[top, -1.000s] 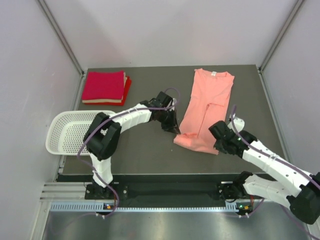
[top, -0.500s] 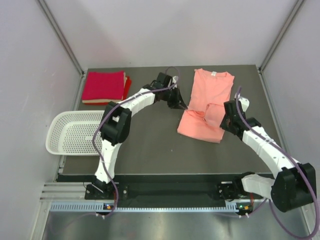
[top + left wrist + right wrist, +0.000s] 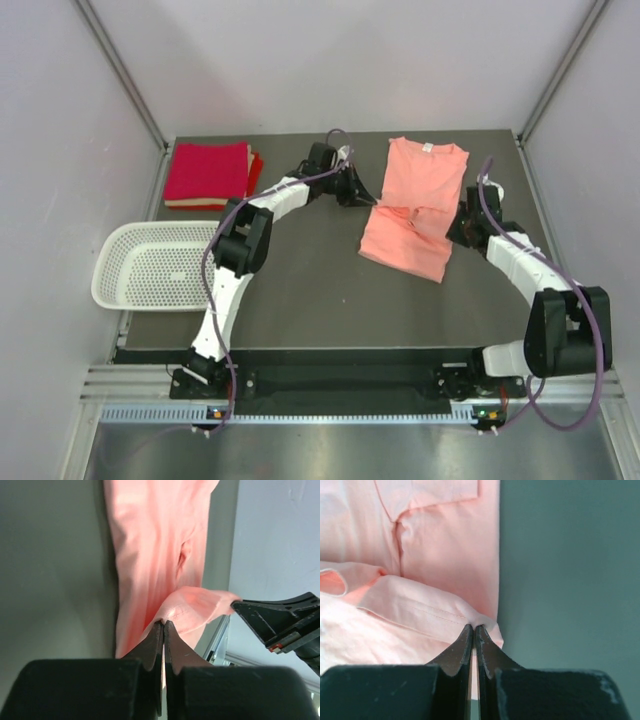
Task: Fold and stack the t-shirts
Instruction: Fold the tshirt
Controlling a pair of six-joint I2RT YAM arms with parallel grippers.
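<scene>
A salmon-pink t-shirt [image 3: 415, 200] lies at the back right of the table, collar and white tag [image 3: 427, 147] away from me. Its lower half is lifted and partly doubled over the upper half. My left gripper [image 3: 368, 199] is shut on the hem's left corner [image 3: 172, 611]. My right gripper [image 3: 459, 224] is shut on the hem's right corner [image 3: 477, 617]. Both hold the cloth above the shirt's middle. A stack of folded crimson and red t-shirts [image 3: 210, 173] sits at the back left.
A white perforated basket [image 3: 155, 265] hangs over the table's left edge. Grey walls with metal corner posts enclose the table [image 3: 300, 290] on three sides.
Both grippers have carried the shirt's bottom hem away from me, from the near end up over its middle. The left arm is stretched farther back, the right arm swung back and inward.
</scene>
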